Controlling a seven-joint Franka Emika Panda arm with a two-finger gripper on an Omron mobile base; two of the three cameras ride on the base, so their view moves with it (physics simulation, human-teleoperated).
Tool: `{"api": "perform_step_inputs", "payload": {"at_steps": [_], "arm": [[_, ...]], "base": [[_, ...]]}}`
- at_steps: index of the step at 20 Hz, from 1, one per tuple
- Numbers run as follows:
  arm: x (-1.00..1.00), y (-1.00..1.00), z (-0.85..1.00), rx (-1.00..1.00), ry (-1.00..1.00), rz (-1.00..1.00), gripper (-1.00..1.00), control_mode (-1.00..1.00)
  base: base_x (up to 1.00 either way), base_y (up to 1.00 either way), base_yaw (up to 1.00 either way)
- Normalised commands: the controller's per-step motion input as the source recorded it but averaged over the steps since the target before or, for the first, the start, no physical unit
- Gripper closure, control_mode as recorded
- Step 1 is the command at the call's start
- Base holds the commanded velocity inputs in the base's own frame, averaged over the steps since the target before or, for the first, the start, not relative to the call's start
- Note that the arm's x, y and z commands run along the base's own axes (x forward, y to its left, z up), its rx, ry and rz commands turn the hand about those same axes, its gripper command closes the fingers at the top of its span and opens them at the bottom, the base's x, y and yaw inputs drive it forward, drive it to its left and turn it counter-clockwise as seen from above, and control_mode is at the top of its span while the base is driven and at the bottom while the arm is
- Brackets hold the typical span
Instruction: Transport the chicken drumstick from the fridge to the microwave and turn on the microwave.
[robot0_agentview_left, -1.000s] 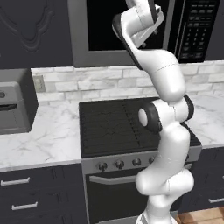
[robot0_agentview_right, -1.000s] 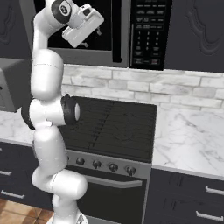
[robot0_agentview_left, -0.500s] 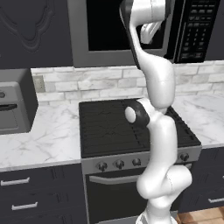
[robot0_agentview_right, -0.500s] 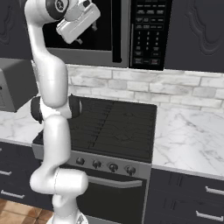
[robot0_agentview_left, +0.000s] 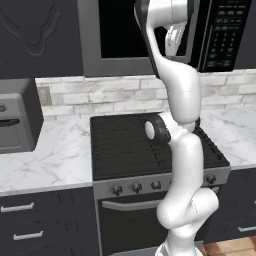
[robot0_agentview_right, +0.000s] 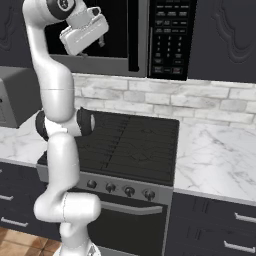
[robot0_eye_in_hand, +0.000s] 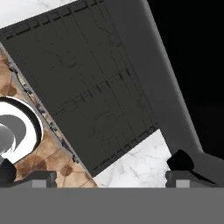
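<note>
The microwave (robot0_agentview_left: 220, 35) (robot0_agentview_right: 167, 35) hangs above the stove, with its button panel at the right and a dark front whose grey lower frame (robot0_eye_in_hand: 166, 87) runs through the hand view. Its door is closed. My gripper (robot0_agentview_left: 172, 42) (robot0_agentview_right: 96, 41) (robot0_eye_in_hand: 94, 168) is raised high in front of that dark front and tilts down toward the cooktop. It is open, with the fingertips (robot0_eye_in_hand: 181, 161) far apart and nothing between them. The chicken drumstick and the fridge are out of view.
A black stove (robot0_agentview_left: 130, 145) (robot0_agentview_right: 135, 145) (robot0_eye_in_hand: 78, 74) with a row of knobs stands right below. Marble counters (robot0_agentview_left: 55, 155) (robot0_agentview_right: 220, 155) flank it, with dark drawers beneath. A grey toaster oven (robot0_agentview_left: 15, 122) sits on the left counter.
The arm has shifted and turned a little while the hand stayed up by the microwave front. The fingers have stayed wide open.
</note>
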Motion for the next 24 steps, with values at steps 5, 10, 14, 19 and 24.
{"api": "perform_step_inputs", "payload": {"at_steps": [5, 10, 14, 19, 24], "arm": [[-1.00, 0.00, -1.00, -0.17, 0.04, 0.34, -1.00, -1.00], [-1.00, -0.05, -1.00, 0.00, 0.45, 0.30, -1.00, -1.00], [-1.00, -0.19, -1.00, -0.01, -0.04, 0.35, -1.00, -1.00], [-1.00, -0.41, -0.87, -0.05, -0.56, 0.25, -1.00, -1.00], [-0.75, -0.42, 0.08, 0.05, -0.93, 0.25, -1.00, -1.00]], "base": [[0.00, 0.00, 0.00], [0.00, 0.00, 0.00], [0.00, 0.00, 0.00], [0.00, 0.00, 0.00], [0.00, 0.00, 0.00]]}}
